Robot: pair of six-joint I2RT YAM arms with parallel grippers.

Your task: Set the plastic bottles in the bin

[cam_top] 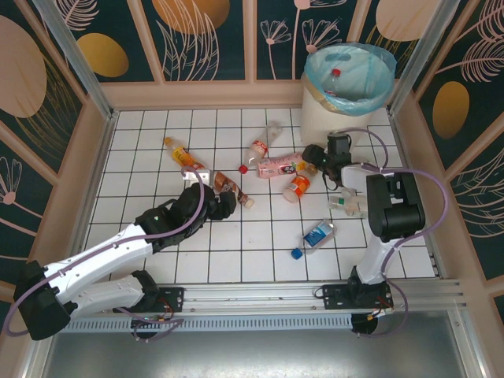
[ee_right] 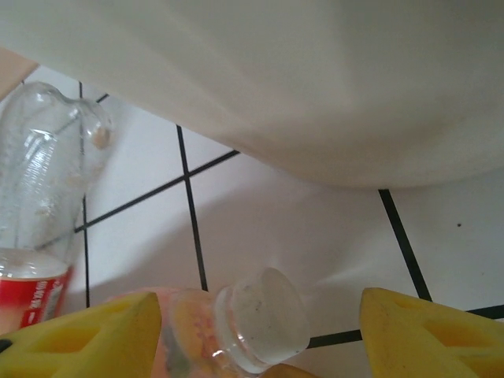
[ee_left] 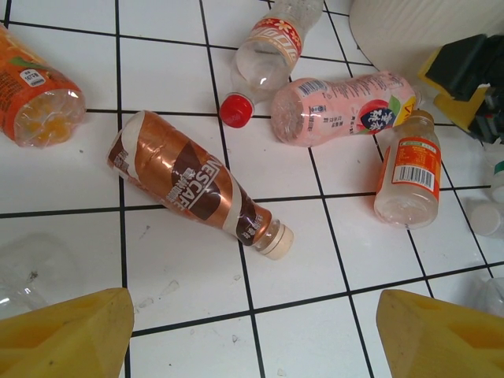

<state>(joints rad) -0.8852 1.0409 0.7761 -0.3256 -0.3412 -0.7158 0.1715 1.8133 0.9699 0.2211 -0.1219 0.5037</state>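
Now left gripper point(ee_left: 252, 307) gapes over the brown bottle point(ee_left: 185, 185); right gripper point(ee_right: 261, 303) straddles the pink bottle point(ee_right: 189, 335), unclenched. Next: pinch, lift to bin point(cam_top: 319, 118).

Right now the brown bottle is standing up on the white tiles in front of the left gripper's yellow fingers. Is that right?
Not quite. The brown bottle is lying on its side, not standing up. The left wrist view shows it flat on the white tiles, in front of the left gripper and its yellow fingers.
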